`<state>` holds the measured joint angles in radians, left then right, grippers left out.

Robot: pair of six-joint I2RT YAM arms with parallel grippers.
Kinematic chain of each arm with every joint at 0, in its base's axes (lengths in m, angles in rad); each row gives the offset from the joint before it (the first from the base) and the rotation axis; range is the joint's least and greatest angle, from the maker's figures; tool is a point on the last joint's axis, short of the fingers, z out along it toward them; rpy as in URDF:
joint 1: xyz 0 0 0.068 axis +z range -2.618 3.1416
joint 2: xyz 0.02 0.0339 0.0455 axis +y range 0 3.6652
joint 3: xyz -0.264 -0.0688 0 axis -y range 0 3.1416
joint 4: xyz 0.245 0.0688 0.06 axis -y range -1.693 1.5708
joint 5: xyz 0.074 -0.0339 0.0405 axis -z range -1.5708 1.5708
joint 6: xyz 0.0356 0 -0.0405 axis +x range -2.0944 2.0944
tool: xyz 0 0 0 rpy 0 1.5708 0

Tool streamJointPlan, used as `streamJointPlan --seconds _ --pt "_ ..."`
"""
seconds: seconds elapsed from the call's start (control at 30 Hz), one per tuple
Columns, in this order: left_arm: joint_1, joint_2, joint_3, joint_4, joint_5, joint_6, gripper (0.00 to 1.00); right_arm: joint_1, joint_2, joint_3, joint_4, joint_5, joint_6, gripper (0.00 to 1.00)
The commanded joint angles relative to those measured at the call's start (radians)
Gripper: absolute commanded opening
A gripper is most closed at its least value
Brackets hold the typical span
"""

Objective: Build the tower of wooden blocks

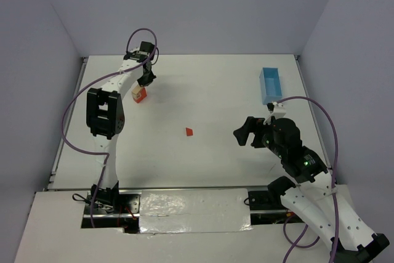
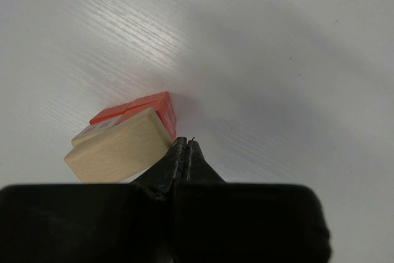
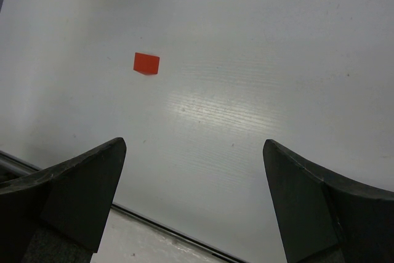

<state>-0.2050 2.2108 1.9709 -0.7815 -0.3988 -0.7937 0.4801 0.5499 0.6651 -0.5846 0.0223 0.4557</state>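
Pressed together, with nothing between them, are the jaws of the left gripper (image 2: 186, 151), which is seen at the far left of the table (image 1: 209, 90), just beside the wood block tower (image 2: 126, 140) — a small cluster of red-orange blocks with a tan block (image 2: 117, 149) on them. Whether the fingertips touch it cannot be told. The right gripper (image 3: 194, 146) is held over the near right part, its jaws spread wide and empty. A lone red-orange block (image 1: 189, 131) lies near the table's middle — well apart from the tower. A light blue box (image 1: 271, 84) is seen at the far right.
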Motion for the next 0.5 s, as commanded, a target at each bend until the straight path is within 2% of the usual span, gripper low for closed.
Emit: streamJointPlan --seconds 0.0,0.3,0.47 --pt "0.006 -0.019 0.011 0.002 -0.011 -0.019 0.0 0.008 -0.004 -0.007 0.049 0.002 -0.003 1.0" --pt "0.006 -0.033 -0.004 0.019 0.012 -0.018 0.0 0.008 -0.004 -0.009 0.048 0.002 -0.003 1.0" --pt "0.003 -0.054 -0.023 0.096 0.104 0.057 0.0 0.008 -0.004 -0.007 0.049 0.002 -0.003 1.0"
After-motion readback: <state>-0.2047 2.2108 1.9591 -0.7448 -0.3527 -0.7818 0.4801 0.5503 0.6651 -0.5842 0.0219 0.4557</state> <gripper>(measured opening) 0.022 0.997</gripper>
